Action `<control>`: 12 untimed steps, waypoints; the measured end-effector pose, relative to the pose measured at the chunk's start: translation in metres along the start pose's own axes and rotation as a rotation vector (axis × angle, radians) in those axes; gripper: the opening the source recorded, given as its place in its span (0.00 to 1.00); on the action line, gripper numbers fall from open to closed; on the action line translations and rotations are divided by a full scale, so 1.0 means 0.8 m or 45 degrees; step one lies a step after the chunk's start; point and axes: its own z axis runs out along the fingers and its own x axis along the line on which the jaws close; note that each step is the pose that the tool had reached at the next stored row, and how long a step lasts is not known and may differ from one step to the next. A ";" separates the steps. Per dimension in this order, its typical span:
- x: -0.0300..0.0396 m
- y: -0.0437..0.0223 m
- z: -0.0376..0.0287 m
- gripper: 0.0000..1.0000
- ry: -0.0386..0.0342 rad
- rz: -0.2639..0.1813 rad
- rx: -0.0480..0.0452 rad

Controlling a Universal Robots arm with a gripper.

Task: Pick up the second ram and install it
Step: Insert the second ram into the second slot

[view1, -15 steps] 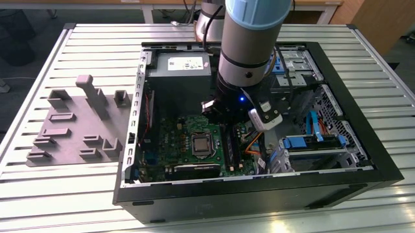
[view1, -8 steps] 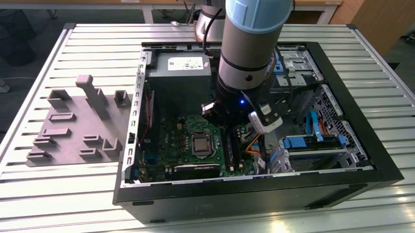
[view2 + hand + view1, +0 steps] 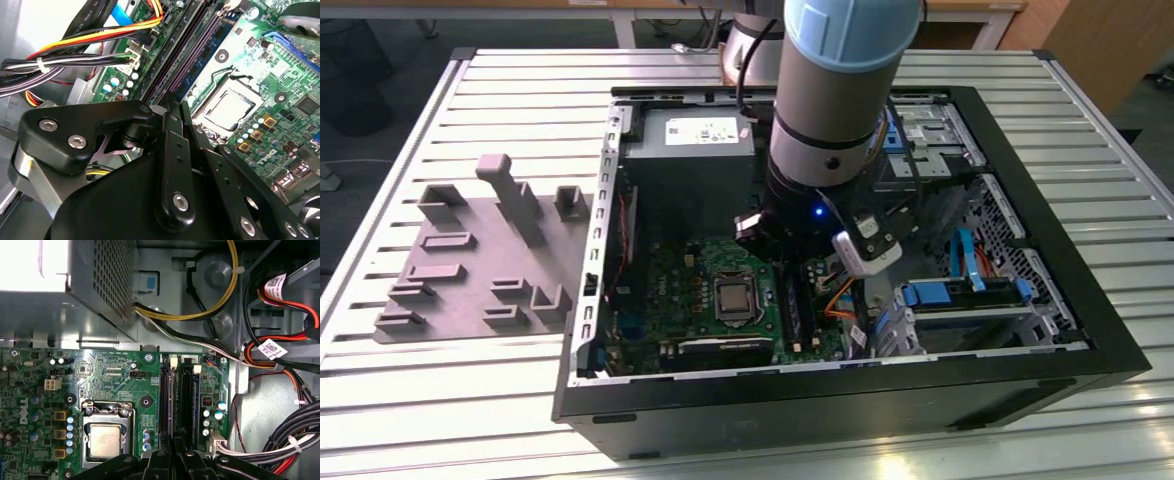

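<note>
Progress looks late-stage to me. My arm [image 3: 841, 100] reaches down into the open case [image 3: 1067, 330], which lies on the slatted counter [image 3: 454, 400]. The claw [image 3: 172, 102] sits low over the memory slots [image 3: 187, 395], at their end nearer the camera in the first wrist view.

The claw is clenched, its fingers [image 3: 167, 145] drawn almost together. Whether a board edge is pinched between them I cannot tell, because the tips hide that spot.

A thin blue stick with dark chips, which I take for the ram [image 3: 212, 42], stands on edge in the slot nearest the processor [image 3: 227, 107]. It runs in line with the claw tips. In the first wrist view it shows as a bluish edge [image 3: 166, 395] along that slot. I cannot say for certain whether this is the second stick or the first, nor whether the white latches [image 3: 173, 361] have closed. My judgement is that the pick-up is done and the seating is under way or nearly finished.

The grey fixture tray [image 3: 467, 260] on the exterior view's left holds no stick that I can make out.

As for writing, there is a pale label [image 3: 704, 130] on the power supply, white tags [image 3: 272, 347] on the red cables, and white print on the board [image 3: 115, 375]. I leave all of it unread.
</note>
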 end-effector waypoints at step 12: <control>0.0010 -0.0002 0.0062 0.14 0.0000 0.000 0.000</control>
